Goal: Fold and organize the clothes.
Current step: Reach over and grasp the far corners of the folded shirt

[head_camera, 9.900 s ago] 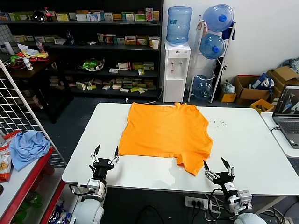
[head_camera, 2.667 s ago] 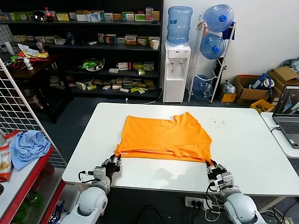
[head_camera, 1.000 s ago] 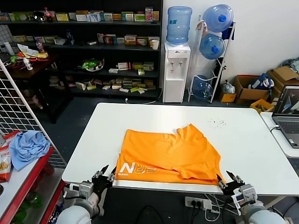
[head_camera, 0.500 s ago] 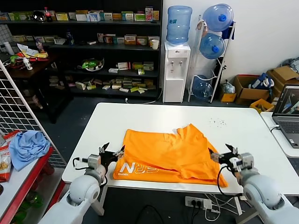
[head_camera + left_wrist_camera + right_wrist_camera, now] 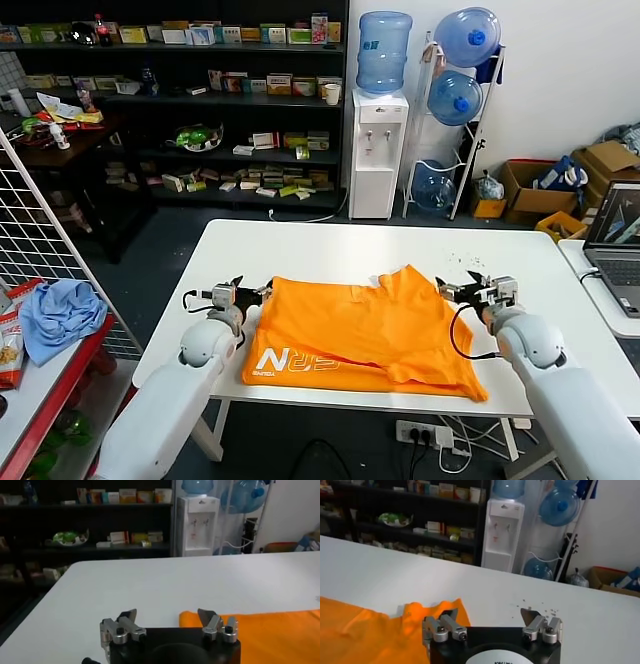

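Note:
The orange T-shirt [image 5: 365,328] lies folded over on the white table [image 5: 330,245], its white logo [image 5: 297,362] showing along the near left edge. My left gripper [image 5: 252,290] is open and empty at the shirt's far left corner, which shows in the left wrist view [image 5: 260,630]. My right gripper [image 5: 461,287] is open and empty at the shirt's far right corner, near the raised sleeve [image 5: 412,280]. The right wrist view shows the orange cloth [image 5: 375,630] beside one finger.
A light blue cloth [image 5: 60,310] lies on the red rack at left. A laptop [image 5: 615,245] stands on a table at right. A water dispenser [image 5: 378,150], shelves [image 5: 190,100] and spare bottles [image 5: 460,70] stand behind. Small dark specks [image 5: 465,262] dot the table.
Both grippers moved away from me along the shirt's sides to the far corners. The shirt lies folded with the logo up.

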You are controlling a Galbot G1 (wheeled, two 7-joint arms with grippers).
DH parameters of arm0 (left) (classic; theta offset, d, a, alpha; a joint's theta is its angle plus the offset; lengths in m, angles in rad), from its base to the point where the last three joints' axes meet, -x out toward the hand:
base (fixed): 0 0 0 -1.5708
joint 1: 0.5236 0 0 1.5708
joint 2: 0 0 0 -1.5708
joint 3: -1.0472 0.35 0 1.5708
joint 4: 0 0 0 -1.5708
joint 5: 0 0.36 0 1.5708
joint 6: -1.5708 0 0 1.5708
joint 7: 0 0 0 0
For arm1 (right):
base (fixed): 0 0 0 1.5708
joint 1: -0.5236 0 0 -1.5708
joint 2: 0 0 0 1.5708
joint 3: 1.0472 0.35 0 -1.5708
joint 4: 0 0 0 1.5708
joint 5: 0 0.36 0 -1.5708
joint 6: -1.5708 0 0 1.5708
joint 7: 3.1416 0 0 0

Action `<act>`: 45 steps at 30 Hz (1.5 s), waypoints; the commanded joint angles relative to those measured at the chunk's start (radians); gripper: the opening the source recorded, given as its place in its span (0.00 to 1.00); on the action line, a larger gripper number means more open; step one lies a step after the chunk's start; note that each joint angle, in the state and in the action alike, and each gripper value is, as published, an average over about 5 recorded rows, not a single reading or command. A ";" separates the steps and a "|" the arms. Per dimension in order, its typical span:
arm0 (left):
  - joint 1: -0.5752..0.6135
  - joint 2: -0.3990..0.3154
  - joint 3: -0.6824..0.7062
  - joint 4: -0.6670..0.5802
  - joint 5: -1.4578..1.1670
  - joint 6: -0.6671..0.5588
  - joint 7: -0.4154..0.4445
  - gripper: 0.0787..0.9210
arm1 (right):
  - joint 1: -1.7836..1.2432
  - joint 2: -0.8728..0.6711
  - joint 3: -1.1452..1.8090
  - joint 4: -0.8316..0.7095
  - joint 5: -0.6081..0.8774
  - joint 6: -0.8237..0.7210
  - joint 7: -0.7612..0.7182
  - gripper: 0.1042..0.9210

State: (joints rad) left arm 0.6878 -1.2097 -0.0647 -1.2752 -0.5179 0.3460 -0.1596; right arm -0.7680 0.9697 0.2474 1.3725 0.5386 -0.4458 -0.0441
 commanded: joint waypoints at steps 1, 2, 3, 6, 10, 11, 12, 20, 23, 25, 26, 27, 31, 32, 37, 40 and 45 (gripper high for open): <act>-0.153 -0.091 0.029 0.270 0.041 -0.007 0.022 0.88 | 0.126 0.082 -0.044 -0.229 -0.045 0.010 -0.058 0.88; -0.153 -0.094 0.031 0.272 0.043 -0.006 0.023 0.88 | 0.125 0.091 -0.046 -0.242 -0.053 0.011 -0.060 0.88; -0.151 -0.095 0.034 0.271 0.043 -0.005 0.023 0.88 | 0.124 0.099 -0.048 -0.253 -0.061 0.012 -0.062 0.88; -0.142 -0.095 0.040 0.263 0.038 0.000 0.021 0.88 | 0.124 0.118 -0.053 -0.278 -0.077 0.018 -0.068 0.88; -0.125 -0.091 0.044 0.241 0.029 0.007 0.020 0.88 | 0.128 0.137 -0.063 -0.284 -0.081 0.021 -0.069 0.82; -0.121 -0.091 0.045 0.236 0.028 0.009 0.020 0.88 | 0.129 0.140 -0.068 -0.284 -0.082 0.020 -0.067 0.79; -0.118 -0.090 0.045 0.232 0.027 0.009 0.020 0.88 | 0.131 0.144 -0.072 -0.283 -0.082 0.019 -0.066 0.76; -0.101 -0.078 0.046 0.200 0.014 0.017 0.019 0.79 | 0.137 0.165 -0.116 -0.287 -0.074 -0.030 -0.034 0.48; -0.091 -0.074 0.045 0.191 0.010 0.016 0.020 0.68 | 0.136 0.173 -0.115 -0.288 -0.068 -0.034 -0.024 0.37; -0.084 -0.072 0.044 0.185 0.009 0.014 0.021 0.61 | 0.135 0.177 -0.112 -0.287 -0.063 -0.034 -0.018 0.30; -0.082 -0.071 0.044 0.181 0.009 0.013 0.023 0.58 | 0.134 0.177 -0.112 -0.286 -0.059 -0.034 -0.014 0.26; -0.079 -0.071 0.044 0.176 0.009 0.013 0.024 0.54 | 0.133 0.178 -0.112 -0.283 -0.055 -0.033 -0.010 0.23; -0.064 -0.068 0.044 0.149 0.004 0.009 0.027 0.41 | 0.130 0.178 -0.108 -0.265 -0.029 -0.027 0.011 0.09; -0.060 -0.065 0.044 0.139 0.000 0.008 0.027 0.38 | 0.128 0.177 -0.105 -0.258 -0.022 -0.027 0.016 0.06; -0.020 -0.037 0.046 0.062 -0.018 0.002 0.025 0.20 | 0.108 0.169 -0.086 -0.201 0.007 -0.024 0.046 0.02; 0.011 -0.009 0.043 -0.008 -0.019 -0.004 0.020 0.10 | 0.075 0.145 -0.075 -0.128 0.006 -0.016 0.067 0.02; 0.075 0.046 0.025 -0.145 -0.030 -0.008 0.010 0.01 | -0.027 0.074 -0.051 0.053 0.003 -0.015 0.115 0.02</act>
State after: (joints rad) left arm 0.6706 -1.2362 -0.0251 -1.2097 -0.5332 0.3425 -0.1427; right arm -0.6935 1.1078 0.1741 1.2159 0.5274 -0.4648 0.0104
